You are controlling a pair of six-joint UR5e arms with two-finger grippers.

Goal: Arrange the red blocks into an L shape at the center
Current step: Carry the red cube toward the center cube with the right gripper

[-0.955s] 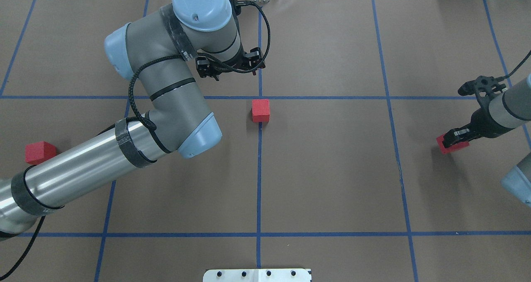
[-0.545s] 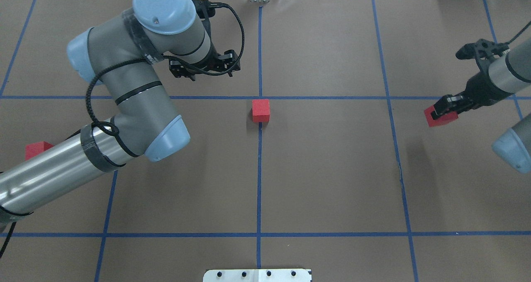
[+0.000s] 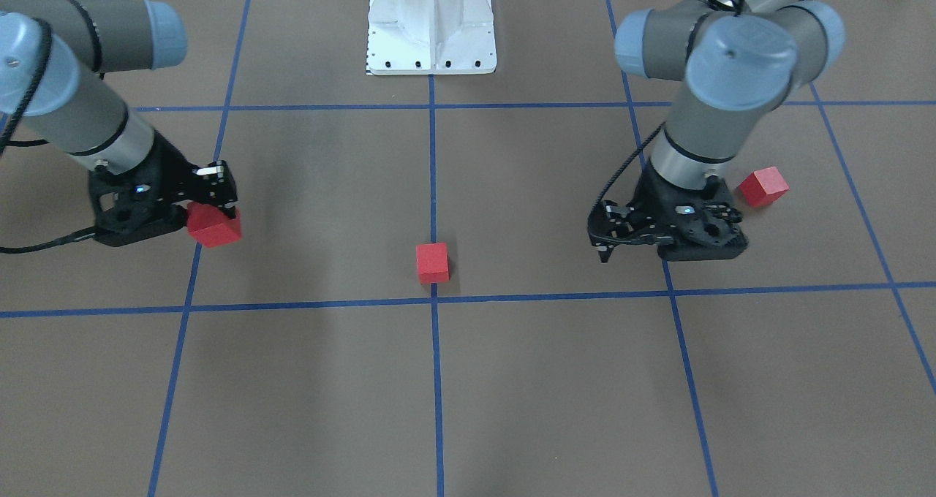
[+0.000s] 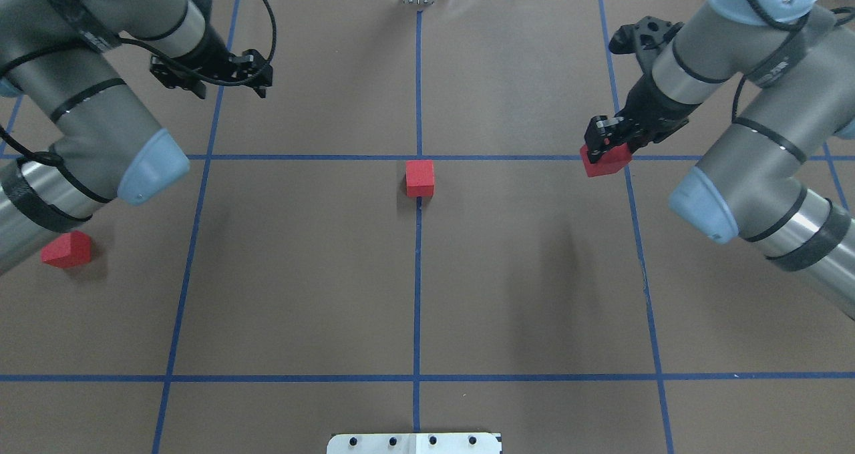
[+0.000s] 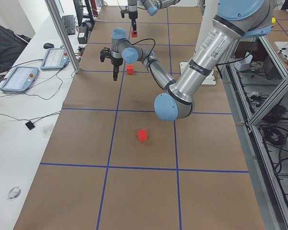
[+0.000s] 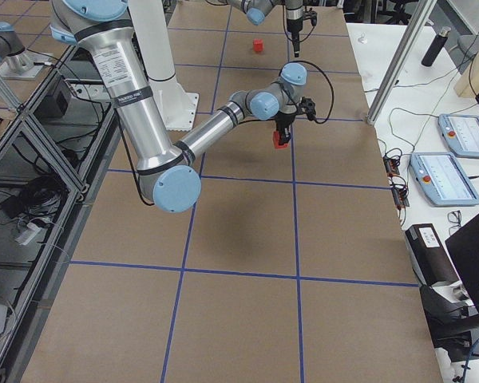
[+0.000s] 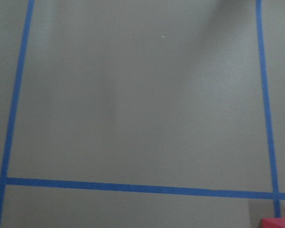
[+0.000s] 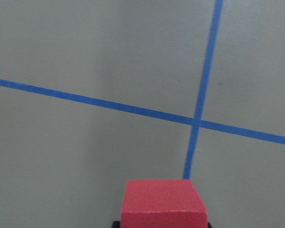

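The right fingers are staying clenched on one red block and are carrying it above the desk. A second ago that block was sitting far out on the robot's right, and now it is hanging over the tape line one grid column to the right of the centre crossing. The right wrist view is showing the block pinched at the bottom of the picture, with another tape crossing ahead of it. Meanwhile the left fingers are spread apart, gripping nothing, and are pulling away. They were hovering just beyond the centre block and are now sitting well off to the robot's left, toward the far edge. The centre block is not moving; it is resting on the desk across the middle tape, just on the robot's side of the centre crossing. The retreat is also uncovering the third block, which is lying well apart on the robot's left, turned at an angle. For the task, it is looking as though the first block is placed and the second is travelling in with the left arm out of its way. The third is waiting for the left arm.
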